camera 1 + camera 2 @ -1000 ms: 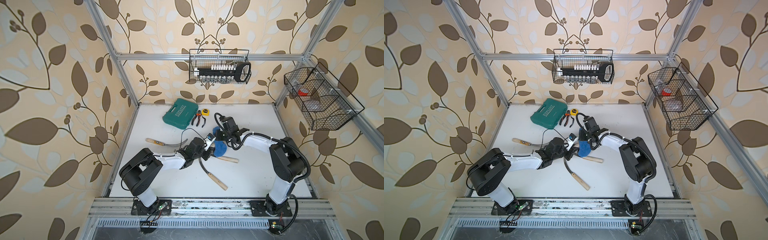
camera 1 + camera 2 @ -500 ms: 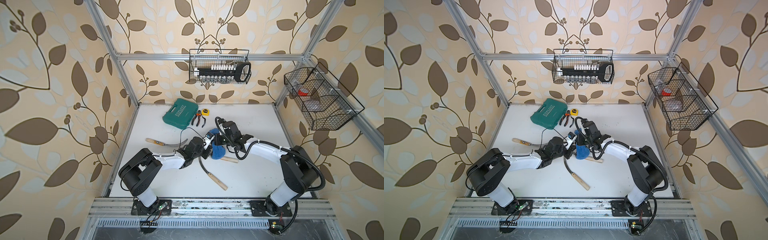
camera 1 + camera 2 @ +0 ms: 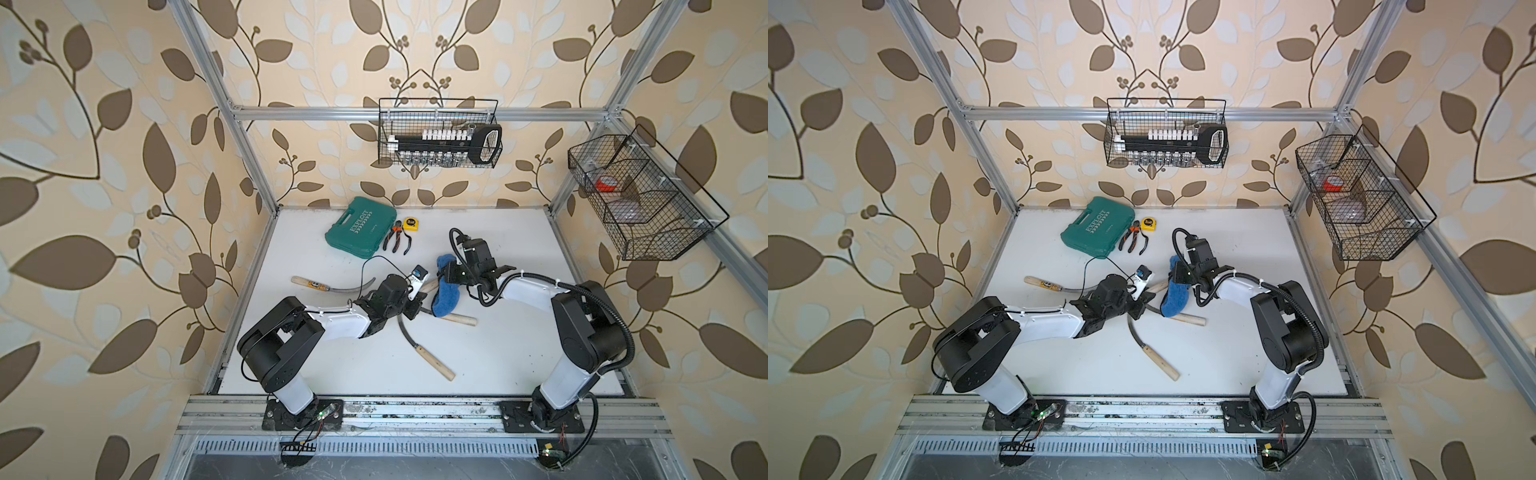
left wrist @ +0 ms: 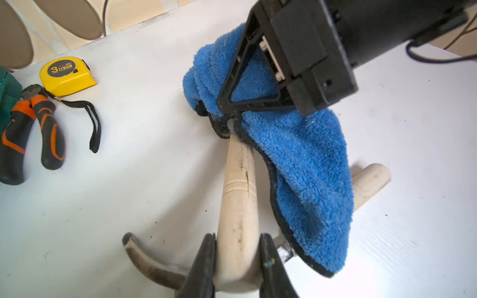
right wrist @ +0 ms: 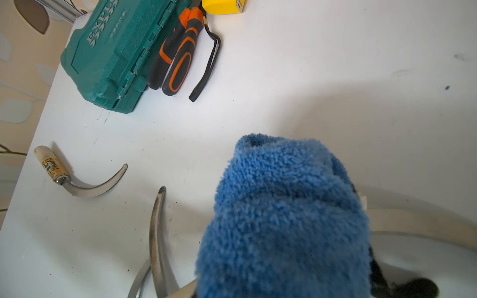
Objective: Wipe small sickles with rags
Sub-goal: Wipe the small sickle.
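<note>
My left gripper (image 4: 237,240) is shut on the pale wooden handle of a small sickle (image 4: 238,201) near the middle of the table. The blue fluffy rag (image 4: 304,160) drapes over that handle's far end, and my right gripper (image 4: 227,123) is shut on the rag there. In the right wrist view the rag (image 5: 284,219) hides that gripper's fingers. In both top views the rag (image 3: 446,295) (image 3: 1177,299) lies between the two grippers. A second sickle's handle (image 3: 457,318) pokes out from under the rag. More sickles lie at the left (image 3: 328,286) and in front (image 3: 424,353).
A teal tool case (image 3: 359,226), orange-and-black pliers (image 3: 397,241) and a yellow tape measure (image 3: 411,224) sit at the back of the table. Wire baskets hang on the back wall (image 3: 438,133) and the right wall (image 3: 640,199).
My right arm swung its elbow out to the right and back, shifting the rag slightly along the held handle. The left arm and its sickle stayed in place.
</note>
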Motion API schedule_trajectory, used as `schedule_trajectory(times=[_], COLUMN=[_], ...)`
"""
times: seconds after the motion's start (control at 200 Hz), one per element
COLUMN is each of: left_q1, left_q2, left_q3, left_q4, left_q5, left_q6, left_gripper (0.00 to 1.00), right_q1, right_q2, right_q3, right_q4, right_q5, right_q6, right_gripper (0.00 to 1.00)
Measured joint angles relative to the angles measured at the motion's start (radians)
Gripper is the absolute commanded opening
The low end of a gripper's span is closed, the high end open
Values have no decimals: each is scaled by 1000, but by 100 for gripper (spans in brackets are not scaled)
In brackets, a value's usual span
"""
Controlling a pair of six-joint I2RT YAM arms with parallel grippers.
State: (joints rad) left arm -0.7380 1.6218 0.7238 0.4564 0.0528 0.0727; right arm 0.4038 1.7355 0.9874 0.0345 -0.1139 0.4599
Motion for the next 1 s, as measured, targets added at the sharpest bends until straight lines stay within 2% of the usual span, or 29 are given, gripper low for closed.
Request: schedule_trajectory(times=[0.295, 0.465, 0.725, 0.835, 1.0], left_q1=[0, 0, 1, 20, 68], left_q2=[-5, -15, -15, -15, -15], left_q3=[-10, -10, -10, -10, -19], left_q4=[-10, -3, -6, -13, -23], left_q5=[-2, -2, 6, 34, 94], left_q6=[4, 1, -5, -14, -35], left_gripper=[0, 0, 0, 0, 0], right_q1=[180, 161, 34, 56, 165], right_q2=[-64, -103, -31, -31, -73], right_q3=[-12, -48, -49, -48, -58], right_q4=[7, 23, 60, 64, 72], right_q5=[37, 14, -14, -5, -16], right_q6=[8, 6, 6, -5, -24], right_gripper=[0, 0, 0, 0, 0])
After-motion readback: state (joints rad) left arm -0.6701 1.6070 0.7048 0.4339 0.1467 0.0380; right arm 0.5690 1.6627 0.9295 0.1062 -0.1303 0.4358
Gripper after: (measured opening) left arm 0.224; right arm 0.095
